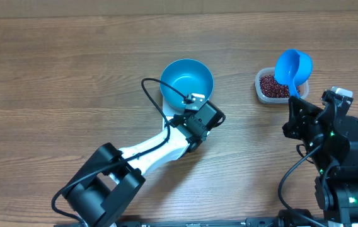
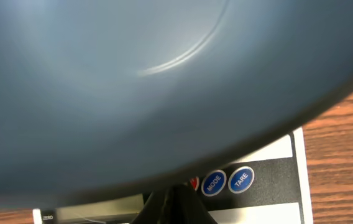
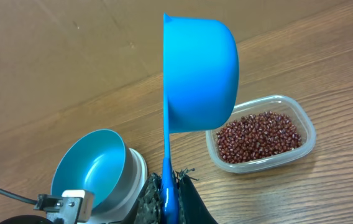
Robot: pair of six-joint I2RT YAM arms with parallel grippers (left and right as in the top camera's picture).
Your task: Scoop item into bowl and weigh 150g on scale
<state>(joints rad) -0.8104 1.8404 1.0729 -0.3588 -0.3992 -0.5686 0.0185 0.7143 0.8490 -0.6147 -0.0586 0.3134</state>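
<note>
Wood surface (image 1: 53,75), with the empty-looking teal bowl (image 1: 187,77) mid-scene on the scale (image 2: 270,206). Left tool (image 2: 171,198) is pinched shut on nothing, tips by the scale's buttons under the bowl's near side. Clear tub (image 3: 307,134) sits far right. Right tool (image 3: 167,186) is clamped on the blue scoop (image 3: 201,68) handle, cup tipped on edge over the beans (image 3: 257,134). I'd roll it mouth-down, dig shallow, then level it before carrying left.

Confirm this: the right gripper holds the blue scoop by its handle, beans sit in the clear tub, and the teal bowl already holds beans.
Wrong on the bowl: the overhead view shows it empty, only bare blue inside. The rest stands: the right gripper holds the blue scoop by its handle, and the beans sit in the clear tub.
</note>
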